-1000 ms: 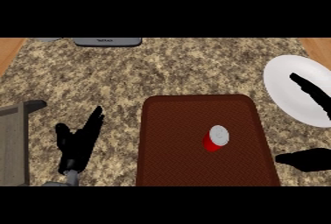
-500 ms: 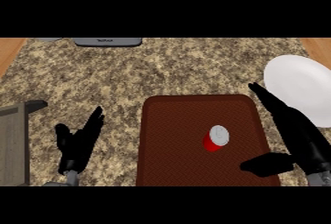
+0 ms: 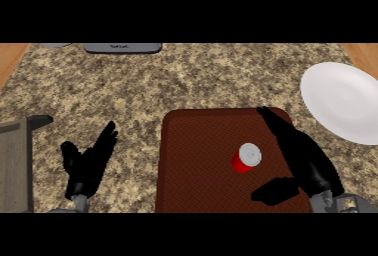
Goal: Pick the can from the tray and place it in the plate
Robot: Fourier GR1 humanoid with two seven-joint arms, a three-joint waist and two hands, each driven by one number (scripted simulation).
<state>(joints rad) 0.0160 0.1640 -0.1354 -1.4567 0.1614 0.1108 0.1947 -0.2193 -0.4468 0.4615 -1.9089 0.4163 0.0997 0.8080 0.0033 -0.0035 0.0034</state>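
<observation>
My right robot hand (image 3: 301, 159) hangs open over the tray (image 3: 199, 165), fingers straight, holding nothing; the can (image 3: 246, 158) lies just left. My left robot hand (image 3: 88, 165) rests open.

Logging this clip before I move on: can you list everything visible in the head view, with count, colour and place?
can: one, red with a silver top, upright on the tray, right of its middle
tray: one, dark reddish brown, on the counter at lower centre
plate: one, white, at the right edge, holding nothing
counter: one, speckled brown and beige stone, filling the view
grey appliance: one, at the top edge, cut off
grey object: one, at the left edge, cut off, unclear what
left hand: black, open, fingers up, resting left of the tray
right hand: black, open, over the tray just right of the can, not holding it
</observation>
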